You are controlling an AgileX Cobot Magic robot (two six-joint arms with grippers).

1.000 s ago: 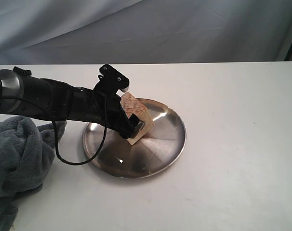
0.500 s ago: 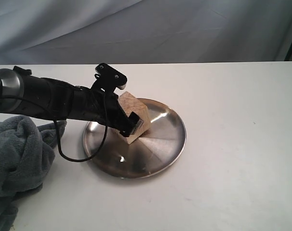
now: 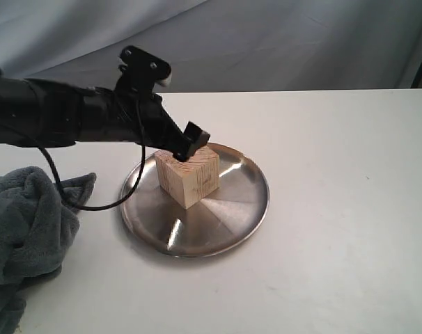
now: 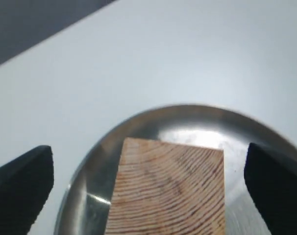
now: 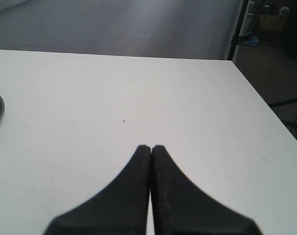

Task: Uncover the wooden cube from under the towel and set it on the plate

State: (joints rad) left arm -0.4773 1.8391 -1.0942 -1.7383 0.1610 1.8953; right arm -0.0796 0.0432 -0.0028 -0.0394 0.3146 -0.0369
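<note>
Step, as judged: placing finished, release stage. Wooden cube (image 3: 188, 175) sits flat on steel plate (image 3: 233, 209), near plate centre, uncovered. Towel (image 3: 26, 223) bunched well apart from plate.

Left gripper (image 4: 148, 182) just above cube's far edge. Jaws wide apart, clear gap between each finger and cube, holding nothing.

Right gripper (image 5: 151, 188) pressed together, empty, well apart from plate.

Next move calls for lifting left arm straight clear without nudging cube.

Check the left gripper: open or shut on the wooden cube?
Open. The left gripper holds its fingers wide of the wooden cube, which rests flat on the plate.
</note>
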